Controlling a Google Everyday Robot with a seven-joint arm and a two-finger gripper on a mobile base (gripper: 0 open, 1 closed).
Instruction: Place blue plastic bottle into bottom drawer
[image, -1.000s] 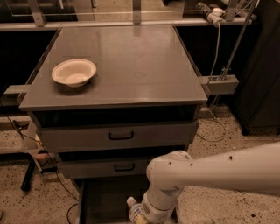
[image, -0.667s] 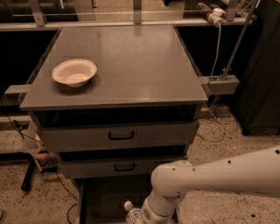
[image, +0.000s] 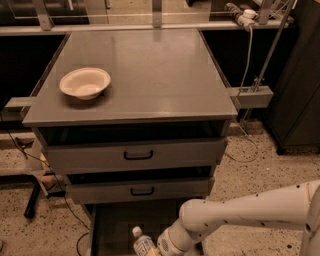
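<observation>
The cabinet top (image: 150, 75) is smooth grey metal, dully sheened. Over the bottom drawer (image: 112, 225), the glossy white gripper (image: 156, 248) holds the clear blue plastic bottle (image: 142, 243).

End effector (image: 156, 249) at bottom edge, over open bottom drawer (image: 114, 222) — blue plastic bottle (image: 142, 243) held in it, cap up — bowl (image: 85, 82) on counter (image: 160, 70).

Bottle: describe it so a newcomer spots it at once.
Find the grey cabinet, then its open bottom drawer at floor level. The bottle is over it at the lower frame edge, held by the end effector. White-capped, unlike the bowl on top.
</observation>
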